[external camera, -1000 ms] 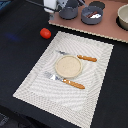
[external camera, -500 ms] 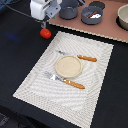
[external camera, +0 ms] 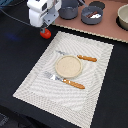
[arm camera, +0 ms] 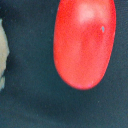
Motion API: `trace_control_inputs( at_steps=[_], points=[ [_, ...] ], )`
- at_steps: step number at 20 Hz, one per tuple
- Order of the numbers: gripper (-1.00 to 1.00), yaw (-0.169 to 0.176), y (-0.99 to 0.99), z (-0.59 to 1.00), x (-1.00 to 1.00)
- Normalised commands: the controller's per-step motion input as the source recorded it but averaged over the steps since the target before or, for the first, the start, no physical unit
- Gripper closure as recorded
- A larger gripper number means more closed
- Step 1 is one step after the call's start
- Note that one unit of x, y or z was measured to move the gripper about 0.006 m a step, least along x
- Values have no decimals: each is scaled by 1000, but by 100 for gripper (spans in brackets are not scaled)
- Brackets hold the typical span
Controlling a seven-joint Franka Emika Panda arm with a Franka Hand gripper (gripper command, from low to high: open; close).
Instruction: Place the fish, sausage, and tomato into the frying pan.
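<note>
The tomato is a glossy red ball on the dark table, just off the far left corner of the striped mat. My gripper hangs right above it; its white body covers the fingers, so I cannot tell how the jaws stand. In the wrist view the tomato fills much of the picture, very close, and no fingers show. The frying pan stands at the back on the brown board. A white fish shape lies in it. A small dark reddish piece beside the fish may be the sausage; it is too small to be sure.
A taller grey pot stands beside the pan, to the exterior view's left of it. A beige bowl is at the far right. A round beige plate sits on the mat between an orange-handled knife and fork.
The arm was already in view at the top and has moved left and down over the tomato. The tomato has stayed in place.
</note>
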Motion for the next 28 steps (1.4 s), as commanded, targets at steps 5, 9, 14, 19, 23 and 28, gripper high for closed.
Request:
trace_control_inputs(
  at_steps=[5, 9, 14, 19, 23, 28],
  points=[
    [-100, -44, -14, -524, -285],
    [100, -34, 0, -549, -321],
    [100, -10, 79, -495, -466],
    [100, 0, 107, -408, -438],
    [100, 0, 31, 95, -158],
    [100, 37, 250, 1000, 898]
  ],
)
